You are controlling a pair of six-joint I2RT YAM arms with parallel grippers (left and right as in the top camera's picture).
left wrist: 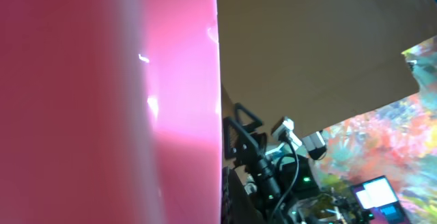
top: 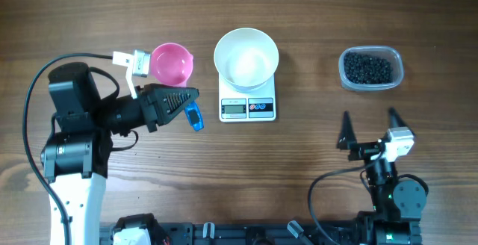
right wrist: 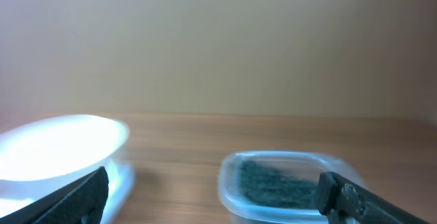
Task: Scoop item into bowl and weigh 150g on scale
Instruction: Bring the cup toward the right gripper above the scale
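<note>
The white bowl (top: 246, 57) stands empty on the white scale (top: 248, 108) at the table's middle back. The item, small black beads (top: 367, 68), fills a clear plastic tub (top: 371, 85) at the back right. My left gripper (top: 188, 98) is shut on a scoop with a pink cup (top: 172, 62) and a blue handle end (top: 195, 116), left of the scale. That pink cup (left wrist: 102, 101) fills the left half of the left wrist view. My right gripper (top: 370, 118) hangs open and empty in front of the tub (right wrist: 287, 183), with the bowl (right wrist: 54, 149) to its left.
The wooden table (top: 314, 148) runs between scale and tub. Both arm bases and a black rail (top: 246, 234) sit along the front edge. In the left wrist view the right arm (left wrist: 266, 162) shows against the room behind.
</note>
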